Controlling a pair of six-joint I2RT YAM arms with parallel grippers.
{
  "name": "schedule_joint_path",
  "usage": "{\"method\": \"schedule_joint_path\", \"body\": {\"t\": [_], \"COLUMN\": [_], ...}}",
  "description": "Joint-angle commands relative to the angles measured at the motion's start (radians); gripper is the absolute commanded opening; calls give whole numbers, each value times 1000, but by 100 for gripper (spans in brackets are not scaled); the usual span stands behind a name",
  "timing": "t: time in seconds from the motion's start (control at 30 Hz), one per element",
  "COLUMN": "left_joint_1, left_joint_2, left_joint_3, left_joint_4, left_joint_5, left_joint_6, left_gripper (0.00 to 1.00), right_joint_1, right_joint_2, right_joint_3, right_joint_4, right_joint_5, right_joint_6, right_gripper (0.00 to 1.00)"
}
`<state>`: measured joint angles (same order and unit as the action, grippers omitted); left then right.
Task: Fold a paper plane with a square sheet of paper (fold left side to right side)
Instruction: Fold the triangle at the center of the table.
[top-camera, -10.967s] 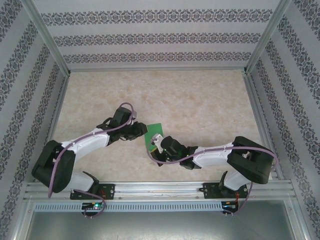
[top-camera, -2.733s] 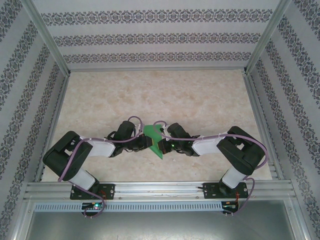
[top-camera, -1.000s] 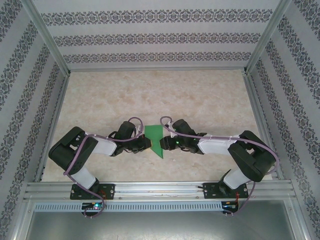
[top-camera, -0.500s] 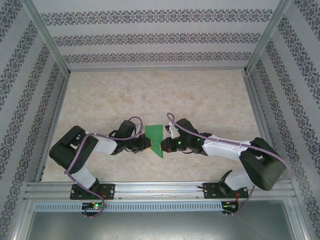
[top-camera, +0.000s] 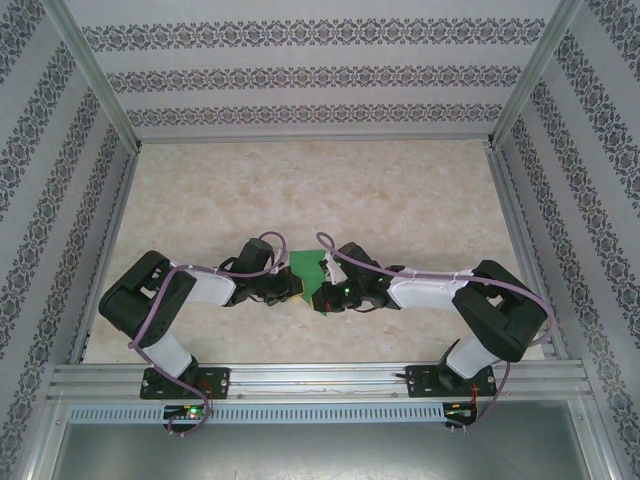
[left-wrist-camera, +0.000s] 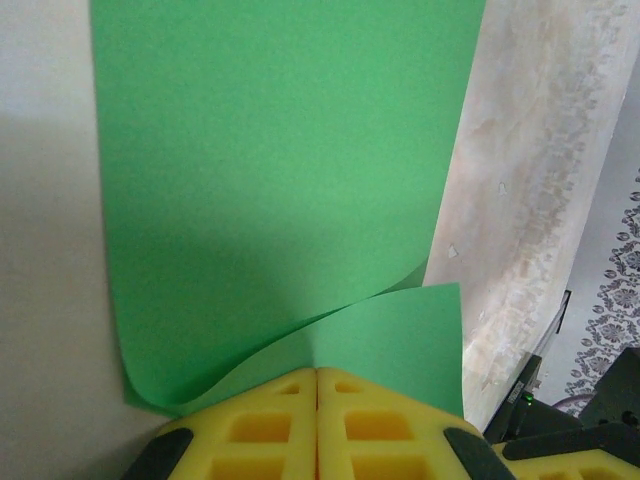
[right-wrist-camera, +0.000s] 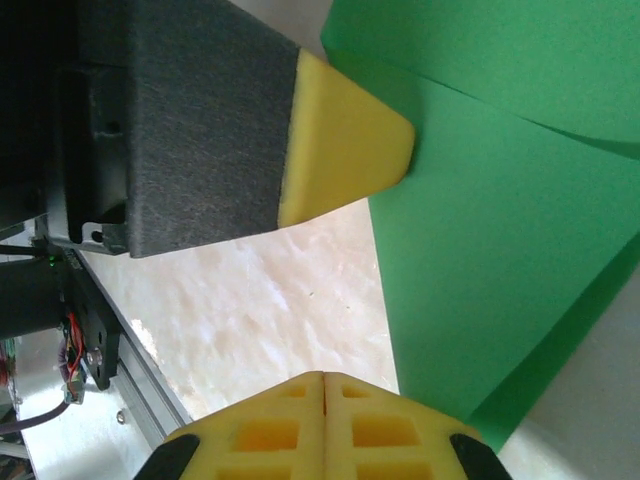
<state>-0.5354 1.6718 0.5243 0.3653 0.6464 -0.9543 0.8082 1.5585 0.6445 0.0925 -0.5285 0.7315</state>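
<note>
Left fingers (left-wrist-camera: 305, 385): pressed shut, their yellow pads meeting on the near edge of the paper (left-wrist-camera: 280, 150), where a curled flap rises up to them.
Right fingers (right-wrist-camera: 310, 390): closed pad to pad. The paper's edge passes behind one pad and does not enter the seam, so I cannot tell if they grip it.
Paper: lies near the middle of the tabletop (top-camera: 330, 190), toward its near side, between the two sets of fingers, which face each other close together.
Edges: in the left wrist view both long edges run straight away from the fingers. The near corner is lifted and bent over, showing a soft curve and no sharp crease. In the right wrist view one layer overlaps another, and the tip of a left finger touches the edge.
Open room: bare tabletop stretches wide beyond the paper to the far wall (top-camera: 320, 75) and out to both sides. The near rail (top-camera: 320, 372) is close behind the arms.
</note>
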Motion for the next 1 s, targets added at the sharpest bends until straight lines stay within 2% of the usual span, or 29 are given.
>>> {"method": "schedule_joint_path", "body": {"t": [0.0,0.97], "left_joint_1": [-41,-40], "left_joint_2": [128,128], "left_joint_3": [-8,-3], "left_joint_4": [-83,-94], "left_joint_5": [-171,-175], "left_joint_6": [43,48], "left_gripper": [7,7], "right_joint_1": [11,11], "right_joint_2": [17,88], "right_joint_3": [5,-15], "right_joint_4": [-14,-14], "right_joint_5": [21,40], "right_joint_6": [11,28], "right_gripper": [1,0]}}
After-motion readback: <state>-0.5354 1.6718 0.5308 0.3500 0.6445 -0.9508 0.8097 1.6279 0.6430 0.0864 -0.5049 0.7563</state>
